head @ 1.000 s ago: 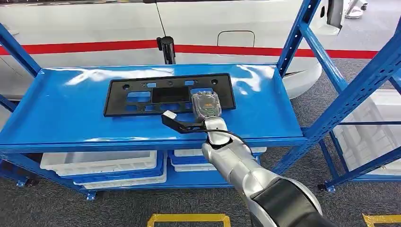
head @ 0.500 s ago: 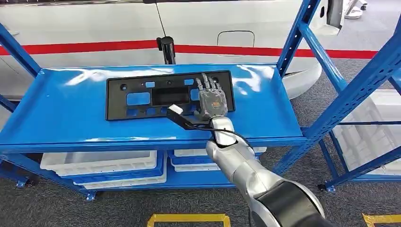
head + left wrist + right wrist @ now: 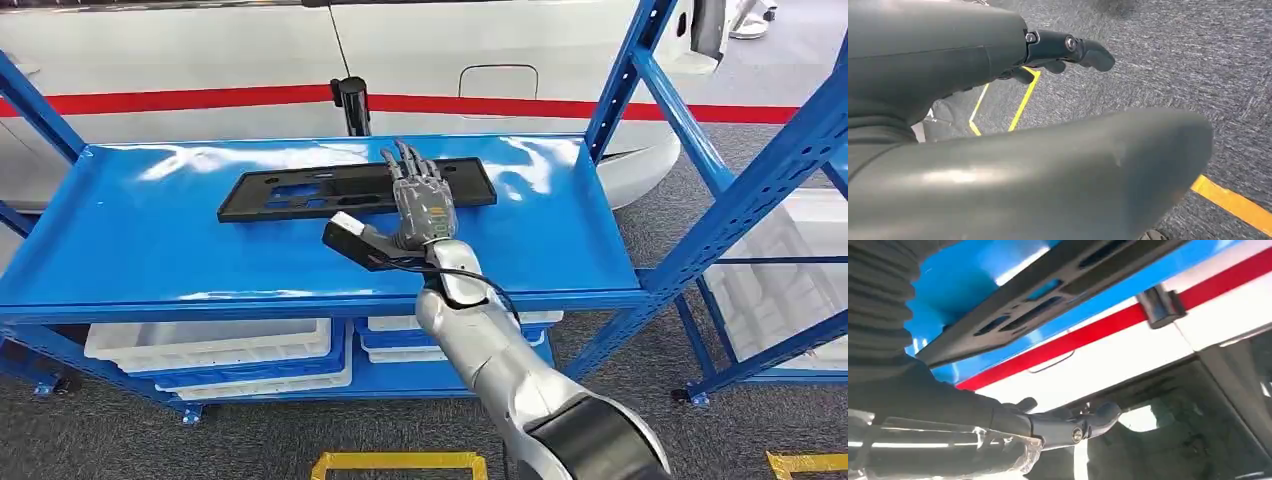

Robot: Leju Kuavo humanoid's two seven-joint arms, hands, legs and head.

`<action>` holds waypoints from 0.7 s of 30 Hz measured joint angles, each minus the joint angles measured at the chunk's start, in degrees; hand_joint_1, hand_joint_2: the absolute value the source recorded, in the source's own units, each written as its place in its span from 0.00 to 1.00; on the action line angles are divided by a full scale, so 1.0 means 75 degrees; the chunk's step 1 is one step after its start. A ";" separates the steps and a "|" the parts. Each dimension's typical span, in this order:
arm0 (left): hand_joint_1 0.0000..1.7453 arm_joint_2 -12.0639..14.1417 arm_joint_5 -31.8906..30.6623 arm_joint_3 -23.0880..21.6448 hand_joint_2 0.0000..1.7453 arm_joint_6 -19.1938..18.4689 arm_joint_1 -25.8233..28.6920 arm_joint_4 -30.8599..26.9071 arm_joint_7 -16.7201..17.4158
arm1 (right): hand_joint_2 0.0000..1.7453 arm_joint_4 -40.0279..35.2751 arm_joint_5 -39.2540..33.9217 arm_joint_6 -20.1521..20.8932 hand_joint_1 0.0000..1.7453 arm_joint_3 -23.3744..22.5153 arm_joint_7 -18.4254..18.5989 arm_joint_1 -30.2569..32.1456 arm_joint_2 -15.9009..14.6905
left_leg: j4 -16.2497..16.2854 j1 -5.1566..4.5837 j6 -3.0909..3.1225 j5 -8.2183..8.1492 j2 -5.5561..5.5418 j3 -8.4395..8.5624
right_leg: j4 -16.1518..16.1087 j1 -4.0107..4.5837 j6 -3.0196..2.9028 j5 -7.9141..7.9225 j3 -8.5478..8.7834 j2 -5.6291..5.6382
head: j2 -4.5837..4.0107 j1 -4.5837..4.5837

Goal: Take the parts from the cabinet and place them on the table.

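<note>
Item: plate (image 3: 300, 193). Long, flat, black plastic panel, pierced with rectangular slots and small round holes. It lies on the shelf (image 3: 120, 240), toward the back and middle, its right end just under the right hand's fingers (image 3: 405, 165).

Right hand (image 3: 420, 205): reached over the plate's right end, fingers spread and extended, thumb out to the side, grasping nothing. Whether the fingertips touch the plate cannot be told.

Left hand (image 3: 1063, 47): hangs toward the carpet; fingers curled in, nothing in them.

Risks, as judged:
- Thin and flat against the shelf, the plate offers no easy edge; fingers may slide over it or push it back.
- Gripped at one end only, the long panel could droop, twist and slip.
- Its far end could strike the upright (image 3: 625, 75) on lifting out.
</note>
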 joint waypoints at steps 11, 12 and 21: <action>0.00 -0.0174 -0.0959 0.0061 0.00 0.0396 0.0014 -0.0110 0.0940 | 1.00 -0.0376 -0.0911 0.0236 0.00 0.0751 0.0035 0.0016 0.0166 | 0.0000 -0.0002 -0.0001 0.0000 0.0004 0.0000 | 0.0000 -0.0004 0.0000 0.0000 0.0002 0.0001 | 0.0000 0.0000; 0.00 -0.0260 -0.1411 0.0174 0.00 0.0417 0.0045 -0.0244 0.1101 | 1.00 -0.0376 -0.0981 0.0259 0.00 0.0827 -0.0003 0.0018 0.0166 | 0.0001 -0.0008 0.0000 0.0000 0.0004 0.0000 | -0.0001 -0.0010 0.0001 0.0000 0.0002 0.0000 | 0.0000 0.0003; 0.00 -0.0705 -0.2885 0.1597 0.00 0.0469 0.0007 -0.0557 0.0988 | 1.00 -0.0419 -0.1585 0.0347 0.00 0.1545 -0.0035 -0.0106 0.0157 | -0.0246 0.0041 0.0376 -0.0045 0.0057 0.0303 | 0.2066 -0.0081 0.0141 -0.0816 -0.0954 -0.0023 | 0.0000 0.0020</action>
